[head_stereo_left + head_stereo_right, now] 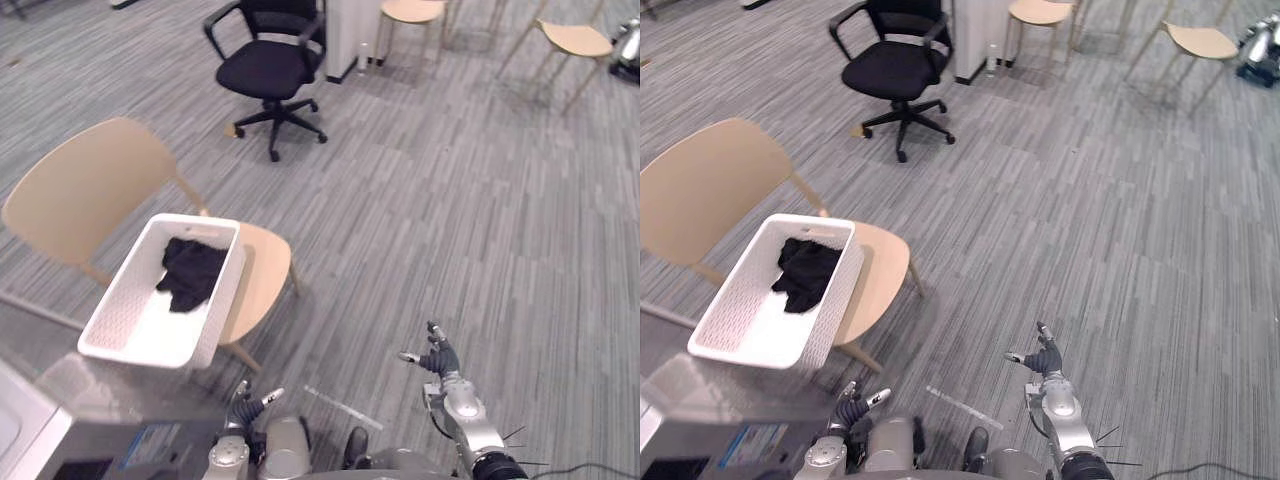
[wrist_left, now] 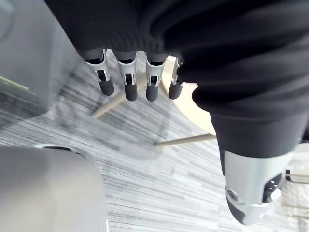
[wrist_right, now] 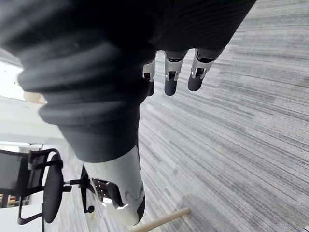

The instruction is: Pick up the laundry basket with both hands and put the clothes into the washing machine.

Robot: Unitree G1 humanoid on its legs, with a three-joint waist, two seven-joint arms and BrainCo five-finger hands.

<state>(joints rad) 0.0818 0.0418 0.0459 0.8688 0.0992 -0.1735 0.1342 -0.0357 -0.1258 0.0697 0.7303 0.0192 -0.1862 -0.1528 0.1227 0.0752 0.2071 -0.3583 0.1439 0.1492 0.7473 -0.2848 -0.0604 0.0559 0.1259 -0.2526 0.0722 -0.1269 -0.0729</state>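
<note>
A white laundry basket rests on the seat of a light wooden chair, left of centre. Black clothes lie in its far end. My left hand hangs low at the bottom edge, just below and right of the basket, apart from it, and its fingers are straight and hold nothing. My right hand hovers over bare carpet well to the right, and its fingers are relaxed and hold nothing. The grey and white top of a machine fills the lower left corner.
A black office chair stands at the back by a white cabinet. Two more wooden chairs stand at the far right. Grey striped carpet stretches open across the middle and right.
</note>
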